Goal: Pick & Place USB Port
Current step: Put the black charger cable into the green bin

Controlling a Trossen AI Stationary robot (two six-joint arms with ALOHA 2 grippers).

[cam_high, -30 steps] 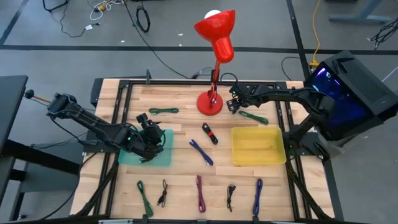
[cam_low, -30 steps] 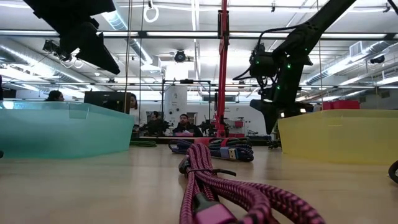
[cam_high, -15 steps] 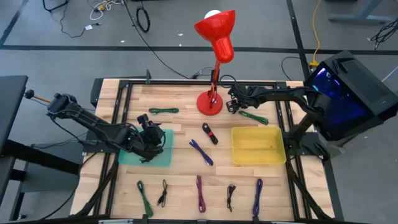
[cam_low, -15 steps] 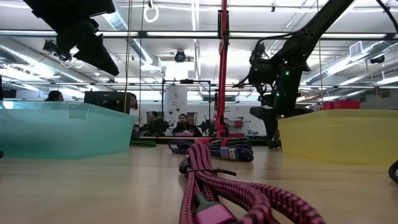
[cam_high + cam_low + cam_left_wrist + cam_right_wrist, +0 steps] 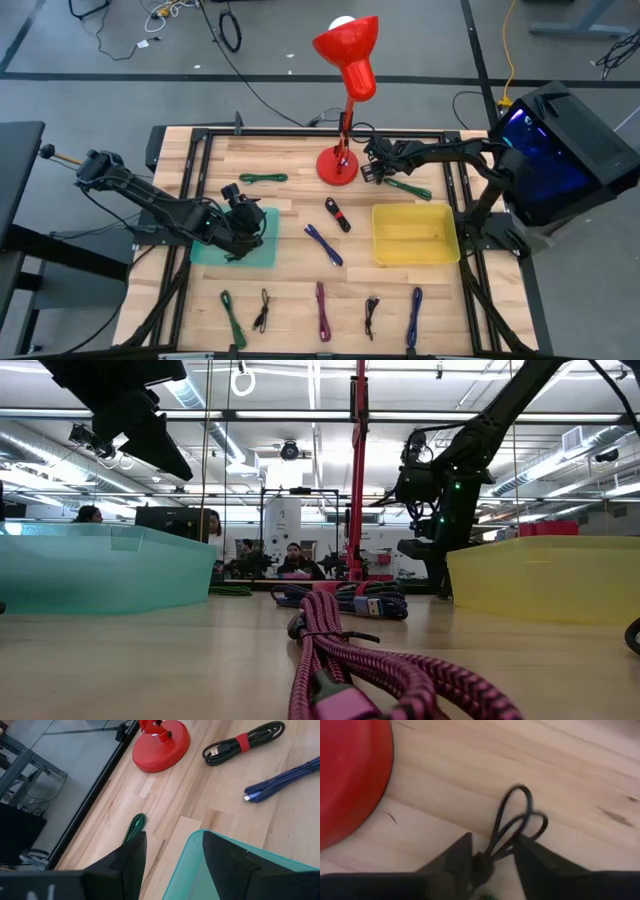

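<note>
The right gripper (image 5: pixel 373 171) is down at the far side of the wooden desk (image 5: pixel 295 240), just beside the round base of the red lamp (image 5: pixel 338 165). In the right wrist view its two dark fingers (image 5: pixel 451 861) stand on either side of a black bundled cable (image 5: pixel 512 827): the tied middle of the bundle sits in the gap between them, while its loops fan out beyond the fingertips over bare wood. The fingers are partly drawn in around the bundle, but whether they press on it I cannot tell. A green cable (image 5: pixel 406 187) lies just past this gripper, between it and the yellow bin (image 5: pixel 414 234).

The left gripper (image 5: pixel 236 198) hangs over the far edge of the teal bin (image 5: pixel 236 245), its fingers (image 5: pixel 126 865) apart with nothing between them. Its wrist view looks across the teal rim to a green cable end (image 5: pixel 134 826), a black cable with a red tie (image 5: pixel 243 743) and a blue braided cable (image 5: pixel 280 779) lying on the desk.

Along the near edge of the desk lie more bundled cables, among them a purple braided cable (image 5: pixel 322 311), which fills the foreground of the low view (image 5: pixel 340 660). People show in the room behind the desk in that view.
</note>
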